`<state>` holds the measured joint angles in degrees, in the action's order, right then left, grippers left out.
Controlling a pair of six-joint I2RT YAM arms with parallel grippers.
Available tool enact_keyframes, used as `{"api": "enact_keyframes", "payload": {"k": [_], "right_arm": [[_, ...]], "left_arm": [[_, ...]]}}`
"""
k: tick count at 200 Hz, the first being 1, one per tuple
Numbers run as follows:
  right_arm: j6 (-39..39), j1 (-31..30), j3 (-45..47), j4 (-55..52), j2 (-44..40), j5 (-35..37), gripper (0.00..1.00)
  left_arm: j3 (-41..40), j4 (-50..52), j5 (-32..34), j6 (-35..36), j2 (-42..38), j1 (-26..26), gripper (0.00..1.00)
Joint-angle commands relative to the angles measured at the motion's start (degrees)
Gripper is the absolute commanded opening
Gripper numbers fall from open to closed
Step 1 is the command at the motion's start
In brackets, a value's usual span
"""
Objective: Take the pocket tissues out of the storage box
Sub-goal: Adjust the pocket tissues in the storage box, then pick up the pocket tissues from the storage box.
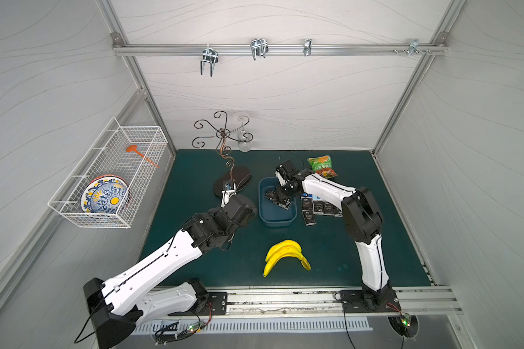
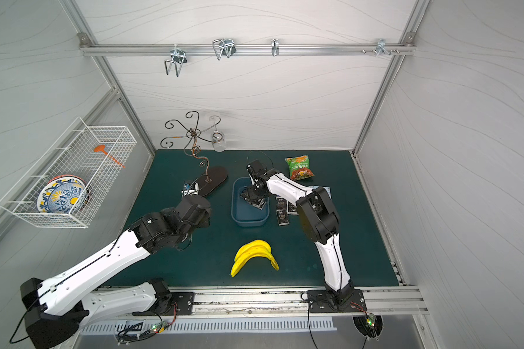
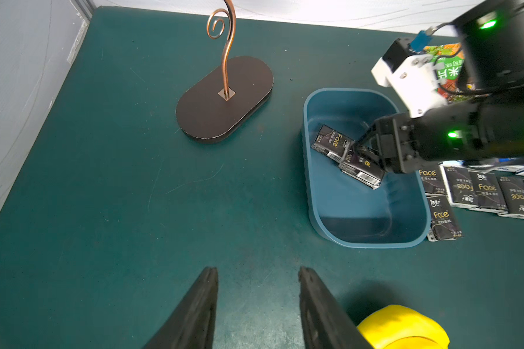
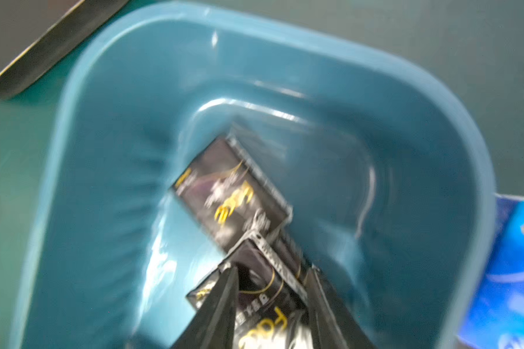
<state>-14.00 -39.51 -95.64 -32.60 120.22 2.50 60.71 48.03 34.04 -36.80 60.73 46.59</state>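
Green mat [image 1: 330, 256], white walls [image 1: 285, 90]; left end effector [image 3: 257, 270] released; right end effector [image 4: 273, 270] astride pocket tissues [image 4: 230, 193], grip unclear.

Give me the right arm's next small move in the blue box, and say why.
Probably close firmly on the black pack and lift it straight up. The right gripper straddles that pack inside the storage box, though blur hides whether it pinches it yet. A second pack lies beside it, and other packs already lie on the mat outside the box.
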Motion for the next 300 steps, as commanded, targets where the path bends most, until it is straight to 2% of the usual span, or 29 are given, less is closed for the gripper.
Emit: {"api": "enact_keyframes", "payload": {"k": [1, 65, 89, 106, 129, 167, 226, 242, 272, 300], "right_arm": [[4.3, -1.4, 2.2, 0.7, -6.0, -2.1, 0.44], [12.7, -1.6, 10.2, 3.4, -10.1, -5.5, 0.45], [12.8, -1.6, 9.7, 2.9, -9.4, -4.0, 0.45], [13.2, -2.0, 9.0, 2.5, -9.4, -6.0, 0.45], [10.0, -2.5, 8.6, 1.8, -9.9, -7.7, 0.45], [4.3, -4.2, 12.3, 6.5, -12.1, -8.7, 0.47], [1.3, -6.1, 7.3, 6.7, -3.9, -2.6, 0.48], [0.8, -6.0, 6.4, 6.1, -1.7, -2.0, 0.43], [-0.2, -5.9, 8.1, 7.8, -2.4, -2.4, 0.24], [-1.1, -6.0, 10.9, 9.4, -8.3, -2.2, 0.21]], "left_arm": [[1.3, -2.2, 0.4, 0.1, 0.5, -0.2, 0.48], [1.3, -2.6, 0.1, 0.1, 0.8, -0.2, 0.48], [1.3, -2.6, 0.2, 0.1, 1.0, -0.2, 0.48], [1.5, -2.5, 0.1, 0.2, 1.0, -0.3, 0.48], [1.3, -2.5, 0.7, 0.2, 0.8, -0.2, 0.48], [1.4, -2.6, 0.2, 0.1, 1.0, -0.3, 0.48], [1.1, -1.5, 0.5, 0.0, -0.3, -0.2, 0.47], [1.0, -1.4, 0.8, 0.1, -1.1, -0.2, 0.47], [0.9, -1.4, 0.9, 0.2, -1.5, -0.2, 0.47], [0.7, -1.5, 1.0, 0.1, -1.1, -0.3, 0.48]]}}
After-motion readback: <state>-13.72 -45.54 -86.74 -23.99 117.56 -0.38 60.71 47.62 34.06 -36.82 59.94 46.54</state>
